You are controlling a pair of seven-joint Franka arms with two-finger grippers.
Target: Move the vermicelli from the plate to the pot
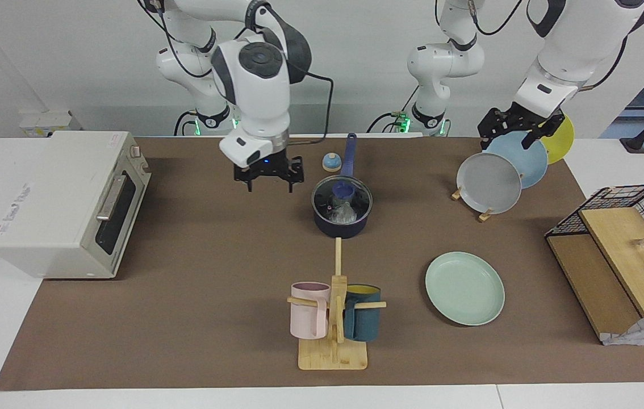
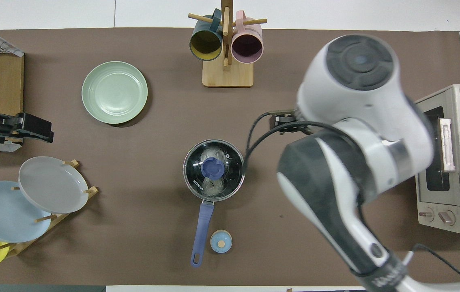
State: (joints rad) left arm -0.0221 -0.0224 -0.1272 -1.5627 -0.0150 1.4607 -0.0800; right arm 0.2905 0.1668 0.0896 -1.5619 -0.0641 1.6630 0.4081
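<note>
The dark pot point(image 1: 342, 224) stands mid-table with its blue handle point(image 1: 349, 150) pointing toward the robots. A glass lid with a blue knob point(image 1: 343, 192) sits on it. Whitish vermicelli point(image 1: 345, 213) shows through the lid, and also in the overhead view point(image 2: 213, 154). The mint-green plate point(image 1: 464, 280) lies empty, farther from the robots and toward the left arm's end. My right gripper point(image 1: 268, 180) hangs open and empty in the air beside the pot, toward the oven. My left gripper point(image 1: 518, 133) waits open over the plate rack.
A small round blue object point(image 1: 331, 163) lies beside the pot handle. A wooden mug stand point(image 1: 333, 318) holds a pink and a teal mug. A toaster oven point(image 1: 66, 199) stands at the right arm's end. A plate rack point(image 1: 498, 170) and a wire basket point(image 1: 623, 250) stand at the left arm's end.
</note>
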